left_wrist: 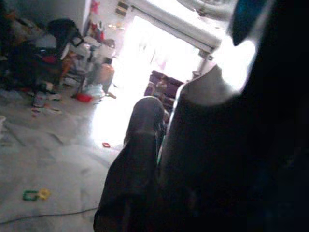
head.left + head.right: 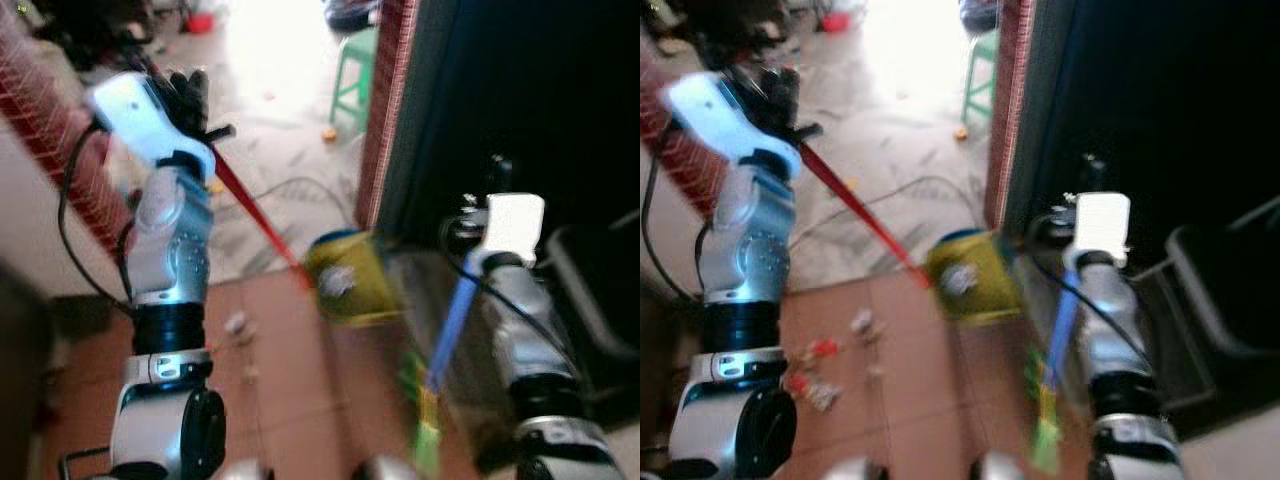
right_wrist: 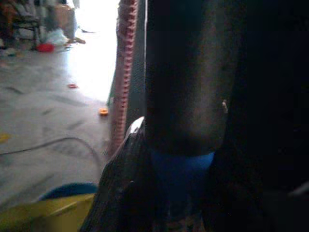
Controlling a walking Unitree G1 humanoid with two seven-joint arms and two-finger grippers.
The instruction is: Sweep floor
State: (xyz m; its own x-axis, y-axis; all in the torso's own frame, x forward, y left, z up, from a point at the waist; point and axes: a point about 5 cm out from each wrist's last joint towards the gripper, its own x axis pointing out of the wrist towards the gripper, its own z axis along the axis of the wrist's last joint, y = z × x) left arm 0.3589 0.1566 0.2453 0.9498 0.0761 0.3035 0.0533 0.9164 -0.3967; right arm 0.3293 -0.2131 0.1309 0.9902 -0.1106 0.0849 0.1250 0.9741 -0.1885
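Room: terracotta tile floor near us, grey marble beyond, bright doorway at back; heads views blurred.

Left gripper raised, fingers clamped on red handle running down to yellow dustpan at tile edge. Right gripper closed round blue broom handle, green bristles low by our base.

Litter scraps on tile, apart from pan.

Risks, our guess: cable on marble cld snag pan; brick pillar close, broom swing cld hit it; blur → misjudge litter pos.

Grey floor showing glossy, glaring under daylight; terracotta tiles looking matt; yellow dustpan appearing smooth plastic.
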